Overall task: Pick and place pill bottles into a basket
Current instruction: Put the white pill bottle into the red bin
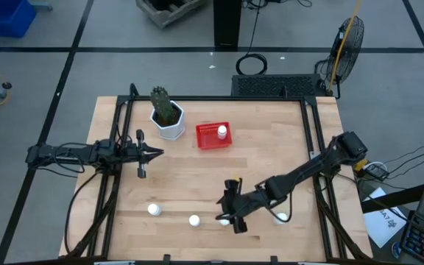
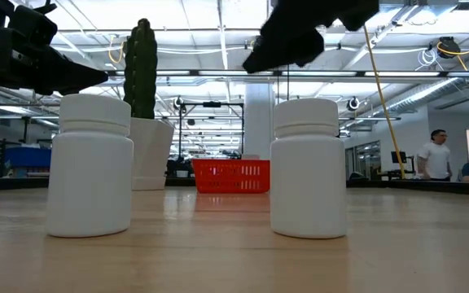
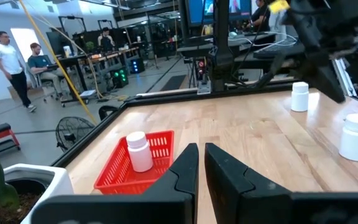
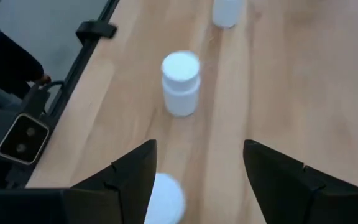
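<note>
1. Four pill bottles stand on the table (image 1: 271, 158) near its front edge, each upright with its long axis vertical and cap up: one (image 1: 154, 210), a second (image 1: 194, 220), a third (image 1: 224, 218) under the right gripper, and a fourth (image 1: 280, 217) beside the right arm.
2. One more bottle (image 1: 222, 133) stands upright in the red basket (image 1: 212, 137), at its right end.
3. Just left of the basket sits a white pot with a cactus (image 1: 167, 114).
4. Right gripper (image 1: 232, 212) hovers over the third bottle with its fingers spread wide, holding nothing; the wrist view shows the white cap (image 4: 165, 198) between them.
5. Left gripper (image 1: 152, 153) hangs left of the basket, pointing toward it, fingers nearly together and empty.
</note>
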Action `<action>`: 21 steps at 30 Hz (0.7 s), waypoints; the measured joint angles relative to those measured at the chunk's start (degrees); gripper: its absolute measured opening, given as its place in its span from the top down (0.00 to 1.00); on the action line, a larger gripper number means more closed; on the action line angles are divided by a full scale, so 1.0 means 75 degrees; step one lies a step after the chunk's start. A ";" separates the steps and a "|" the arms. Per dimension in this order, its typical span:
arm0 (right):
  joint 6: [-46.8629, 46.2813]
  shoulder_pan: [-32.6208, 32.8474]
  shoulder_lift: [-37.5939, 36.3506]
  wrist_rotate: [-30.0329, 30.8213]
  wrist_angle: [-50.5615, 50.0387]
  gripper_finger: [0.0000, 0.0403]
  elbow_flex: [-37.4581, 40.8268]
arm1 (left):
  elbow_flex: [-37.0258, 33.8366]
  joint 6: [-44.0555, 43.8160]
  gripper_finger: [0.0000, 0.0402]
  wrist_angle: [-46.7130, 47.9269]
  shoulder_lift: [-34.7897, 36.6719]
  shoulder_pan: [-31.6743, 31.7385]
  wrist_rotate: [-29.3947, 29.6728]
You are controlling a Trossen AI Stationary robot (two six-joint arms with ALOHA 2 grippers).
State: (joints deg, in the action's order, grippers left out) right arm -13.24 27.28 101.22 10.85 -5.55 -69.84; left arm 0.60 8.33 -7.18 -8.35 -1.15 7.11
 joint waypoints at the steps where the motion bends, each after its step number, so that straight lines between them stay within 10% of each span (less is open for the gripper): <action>1: -0.0059 0.0048 0.0078 -0.0005 0.0054 0.42 0.0000 | 0.0000 -0.0001 0.91 -0.0005 0.0001 -0.0001 0.0001; 21: -0.1027 0.0590 0.0494 0.0721 0.0106 0.30 0.0105 | 0.0000 -0.0002 0.91 0.0006 0.0000 -0.0003 0.0003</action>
State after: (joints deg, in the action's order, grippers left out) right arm -20.94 31.70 104.92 16.26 -4.76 -69.06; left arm 0.60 8.32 -7.14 -8.35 -1.17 7.14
